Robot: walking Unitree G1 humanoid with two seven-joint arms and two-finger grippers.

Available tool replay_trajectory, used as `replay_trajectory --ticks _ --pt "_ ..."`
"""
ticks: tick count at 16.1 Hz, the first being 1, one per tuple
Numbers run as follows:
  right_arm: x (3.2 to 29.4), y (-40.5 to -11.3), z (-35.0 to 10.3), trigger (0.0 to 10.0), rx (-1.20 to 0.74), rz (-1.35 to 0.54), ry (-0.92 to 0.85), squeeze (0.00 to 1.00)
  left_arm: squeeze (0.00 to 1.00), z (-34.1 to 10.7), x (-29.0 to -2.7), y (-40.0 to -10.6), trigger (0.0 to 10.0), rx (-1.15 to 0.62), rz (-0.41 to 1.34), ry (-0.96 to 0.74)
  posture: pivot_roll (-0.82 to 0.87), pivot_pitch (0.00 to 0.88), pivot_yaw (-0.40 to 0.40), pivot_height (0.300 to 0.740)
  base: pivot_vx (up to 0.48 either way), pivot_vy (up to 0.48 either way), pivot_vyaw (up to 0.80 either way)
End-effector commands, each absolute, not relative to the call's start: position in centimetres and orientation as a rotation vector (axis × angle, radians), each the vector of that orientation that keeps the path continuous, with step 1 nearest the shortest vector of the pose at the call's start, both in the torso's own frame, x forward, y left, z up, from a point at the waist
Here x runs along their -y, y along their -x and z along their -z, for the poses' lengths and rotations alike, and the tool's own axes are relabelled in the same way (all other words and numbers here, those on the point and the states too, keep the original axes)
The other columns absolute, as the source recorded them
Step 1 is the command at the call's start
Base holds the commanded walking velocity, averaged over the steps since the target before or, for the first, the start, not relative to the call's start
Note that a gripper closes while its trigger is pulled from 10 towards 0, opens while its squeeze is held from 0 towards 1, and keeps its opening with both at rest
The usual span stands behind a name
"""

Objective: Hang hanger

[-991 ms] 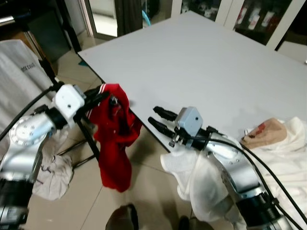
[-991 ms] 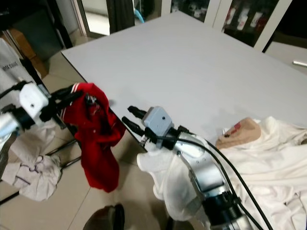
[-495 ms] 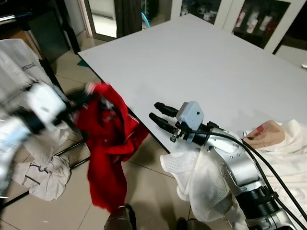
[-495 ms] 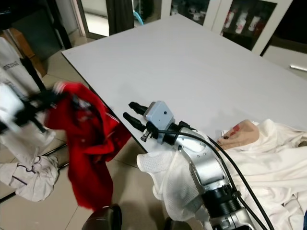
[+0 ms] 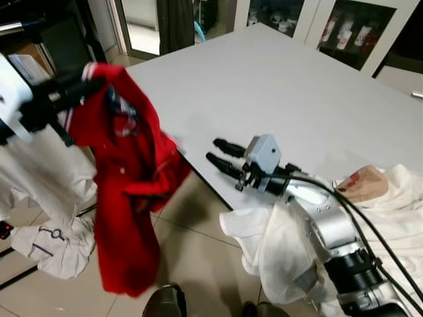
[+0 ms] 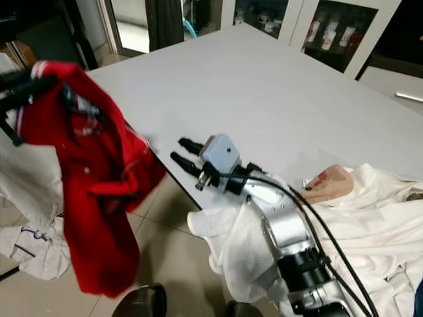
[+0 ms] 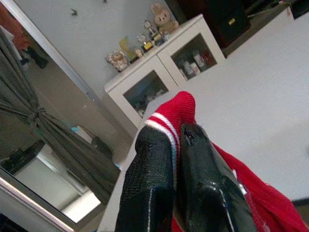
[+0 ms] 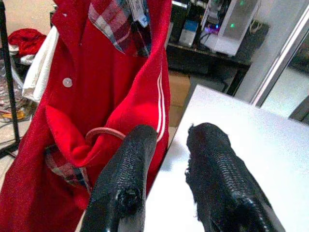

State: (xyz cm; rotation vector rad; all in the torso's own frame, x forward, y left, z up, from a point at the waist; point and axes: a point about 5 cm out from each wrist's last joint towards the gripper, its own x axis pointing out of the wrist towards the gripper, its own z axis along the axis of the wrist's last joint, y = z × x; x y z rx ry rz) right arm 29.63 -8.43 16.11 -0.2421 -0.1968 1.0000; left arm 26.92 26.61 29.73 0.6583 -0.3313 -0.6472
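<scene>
Hanging lengthwise downward, the red garment is pinched by the left pincer; right pincer slightly parted.

No text, label or number can be read anywhere.

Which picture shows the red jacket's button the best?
The right wrist view: the red jacket hangs open there, with its white button and plaid lining sharp. Both eye views show the whole jacket, blurrier. The left wrist view shows a striped edge pinched by the left gripper.
</scene>
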Motion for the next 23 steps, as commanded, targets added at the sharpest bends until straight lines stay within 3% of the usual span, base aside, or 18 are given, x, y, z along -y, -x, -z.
replay_trajectory --ticks 1,11,16,20,21,23 --pt "8.3 -29.4 -17.3 10.0 0.272 -1.027 0.287 0.0 0.0 -30.9 -26.8 -26.9 10.0 0.36 0.648 -0.674 0.11 0.082 0.009 0.74 0.0 0.0 0.0" --pt "3.8 -27.1 -16.3 10.0 0.426 -1.408 0.879 0.0 0.0 -30.1 -24.8 -30.6 10.0 0.33 0.764 -0.646 0.09 0.094 -0.024 0.74 0.0 0.0 0.0" --pt "2.0 -27.5 -14.9 10.0 0.418 -1.451 1.013 0.0 0.0 -29.3 -22.7 -30.9 10.0 0.347 0.843 -0.623 0.1 0.093 -0.038 0.74 0.0 0.0 0.0" --pt "1.3 -27.8 -15.2 10.0 0.45 -1.407 1.0 0.0 0.0 -28.9 -20.9 -30.9 10.0 0.357 0.903 -0.609 0.1 0.092 -0.035 0.74 0.0 0.0 0.0" --pt "1.0 -27.9 -15.5 10.0 0.472 -1.394 0.983 0.02 0.0 -28.7 -20.6 -31.0 10.0 0.357 0.914 -0.604 0.1 0.093 -0.03 0.74 0.0 0.0 0.0" --pt "0.8 -28.1 -15.1 10.0 0.493 -1.374 1.046 0.4 0.0 -28.3 -19.9 -31.3 10.0 0.352 0.941 -0.594 0.09 0.09 -0.019 0.74 0.0 0.0 0.0"
